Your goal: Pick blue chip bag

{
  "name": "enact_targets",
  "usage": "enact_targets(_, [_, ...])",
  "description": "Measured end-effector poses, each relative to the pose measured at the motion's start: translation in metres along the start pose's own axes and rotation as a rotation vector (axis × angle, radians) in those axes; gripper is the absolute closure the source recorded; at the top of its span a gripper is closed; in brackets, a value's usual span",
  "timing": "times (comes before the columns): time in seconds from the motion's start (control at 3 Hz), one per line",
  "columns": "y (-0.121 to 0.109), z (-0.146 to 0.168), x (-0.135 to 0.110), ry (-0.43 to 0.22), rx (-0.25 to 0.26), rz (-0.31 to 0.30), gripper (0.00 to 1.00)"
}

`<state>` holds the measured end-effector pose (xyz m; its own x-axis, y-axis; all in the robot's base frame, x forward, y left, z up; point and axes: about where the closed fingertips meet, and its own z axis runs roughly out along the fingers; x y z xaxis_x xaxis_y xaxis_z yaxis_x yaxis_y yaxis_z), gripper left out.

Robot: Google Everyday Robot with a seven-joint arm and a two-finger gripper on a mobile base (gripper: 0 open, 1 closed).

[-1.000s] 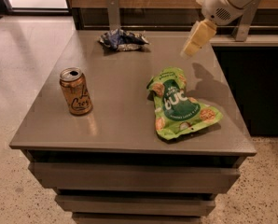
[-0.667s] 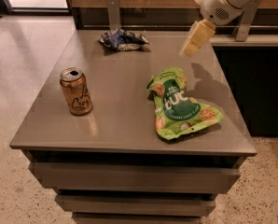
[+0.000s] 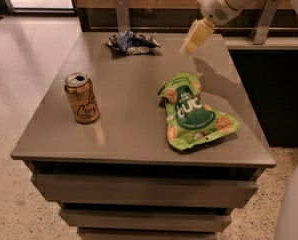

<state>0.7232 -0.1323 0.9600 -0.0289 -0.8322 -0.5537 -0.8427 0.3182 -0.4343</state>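
The blue chip bag (image 3: 132,42) is a small crumpled dark blue foil bag with silvery patches. It lies at the far edge of the grey table (image 3: 134,134), left of centre. My gripper (image 3: 196,37) hangs above the table's far right part, to the right of the blue bag and well apart from it. It holds nothing that I can see. The white arm reaches in from the upper right.
A larger bright green snack bag (image 3: 193,112) lies on the right half of the table, below the gripper. An orange-brown drink can (image 3: 82,98) stands upright near the left edge. A dark counter (image 3: 269,44) with metal brackets runs behind the table.
My gripper has moved a little to the left, toward the blue chip bag. The bags and the can have not moved.
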Motion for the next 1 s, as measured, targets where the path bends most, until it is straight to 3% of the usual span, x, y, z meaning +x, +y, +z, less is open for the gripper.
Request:
enact_targets(0.33, [-0.02, 0.036, -0.014, -0.037, -0.009, -0.028, 0.0])
enact_targets(1.0, [-0.031, 0.102, -0.052, -0.085, -0.047, -0.082, 0.0])
